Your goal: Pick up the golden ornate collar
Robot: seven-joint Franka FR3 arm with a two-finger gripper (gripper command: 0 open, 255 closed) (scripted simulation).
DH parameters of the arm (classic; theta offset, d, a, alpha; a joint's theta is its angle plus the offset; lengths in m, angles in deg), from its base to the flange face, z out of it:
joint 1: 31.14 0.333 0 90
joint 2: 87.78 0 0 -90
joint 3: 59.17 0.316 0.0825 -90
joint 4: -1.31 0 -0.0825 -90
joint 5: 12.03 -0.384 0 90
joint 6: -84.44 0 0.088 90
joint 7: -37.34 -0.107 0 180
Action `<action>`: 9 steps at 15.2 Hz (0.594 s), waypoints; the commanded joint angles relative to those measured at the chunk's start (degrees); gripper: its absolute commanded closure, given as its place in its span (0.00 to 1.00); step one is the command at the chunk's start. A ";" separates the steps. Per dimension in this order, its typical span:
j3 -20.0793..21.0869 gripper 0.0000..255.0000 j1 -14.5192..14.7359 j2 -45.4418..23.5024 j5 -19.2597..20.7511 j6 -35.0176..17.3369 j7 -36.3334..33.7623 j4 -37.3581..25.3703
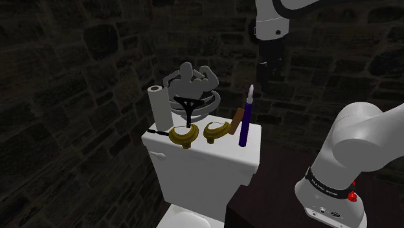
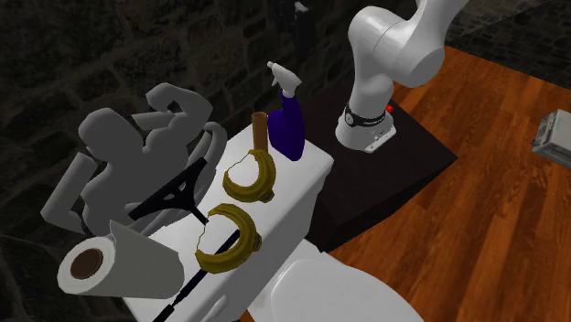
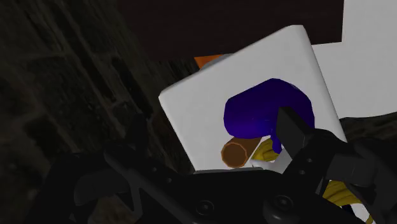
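Note:
Two golden ornate collars lie on the white toilet tank lid point(image 1: 213, 155). One collar point(image 1: 184, 135) point(image 2: 229, 240) lies nearer the paper roll. The other collar point(image 1: 217, 130) point(image 2: 252, 175) lies next to a brown cylinder point(image 1: 237, 123) and a blue spray bottle point(image 1: 246, 120) point(image 2: 288, 123). My black gripper point(image 1: 270, 72) hangs in the air above and to the shoulder view's right of the bottle, well clear of the lid. In the wrist view the gripper point(image 3: 215, 126) is open and holds nothing, with the blue bottle point(image 3: 264, 111), the brown cylinder point(image 3: 238, 153) and a bit of gold collar point(image 3: 337, 189) below it.
A grey muscular figure point(image 1: 189, 81) point(image 2: 128, 151), a paper roll point(image 1: 158, 107) point(image 2: 114, 265) and a black strap-like object point(image 1: 188, 107) crowd the back of the lid. A dark stone wall stands behind. My stand point(image 2: 384, 160) sits on a wooden floor point(image 2: 494, 229).

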State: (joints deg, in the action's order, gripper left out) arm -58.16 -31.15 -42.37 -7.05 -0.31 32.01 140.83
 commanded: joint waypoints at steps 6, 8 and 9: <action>1.21 0.00 4.51 -6.42 1.74 -10.53 6.99 2.39; 1.80 0.00 6.22 -9.14 2.45 -14.69 9.59 3.09; 2.12 0.00 7.04 -10.53 2.82 -16.76 10.85 3.39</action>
State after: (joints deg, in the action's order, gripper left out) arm -56.62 -25.15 -51.50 -4.39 -14.73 41.76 143.81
